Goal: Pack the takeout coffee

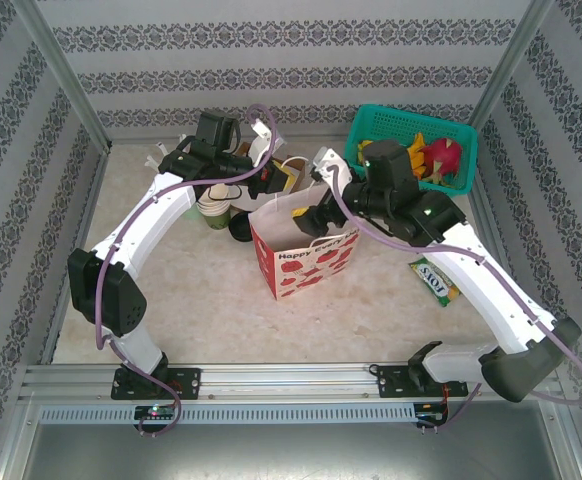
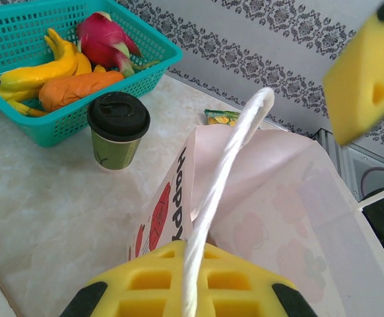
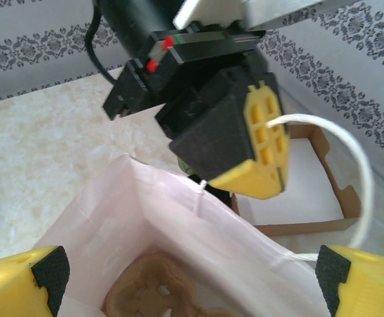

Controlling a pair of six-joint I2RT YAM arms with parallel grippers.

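The pale marble table [image 1: 201,310] carries everything. At its middle stands the paper bag [image 1: 306,265], upright, printed with red apples, its mouth open. At the far right corner sits the teal basket [image 2: 47,125] with a banana [image 2: 40,69] and a dragon fruit [image 2: 103,39] in it. A shallow cardboard tray [image 3: 350,198] lies on the table just beyond the bag. A brown pulp carrier [image 3: 152,290] rests on the bag's floor, seen through the open mouth.

The left gripper [image 2: 191,290] is at the bag's far rim; its yellow fingers are pressed together, pinching the white cord handle [image 2: 225,172], which arches up from the bag. The right gripper [image 3: 192,271] hangs over the bag's mouth; its fingers are spread wide with nothing between them.

The takeout coffee [image 2: 116,142], a green cup with its black lid on, stands upright on the table outside the bag, just beside the basket's front wall and near the bag's side; neither gripper touches it. A mint cup of white sticks [image 1: 211,205] stands left of the bag; a small green snack packet [image 1: 434,280] lies flat to the bag's right.
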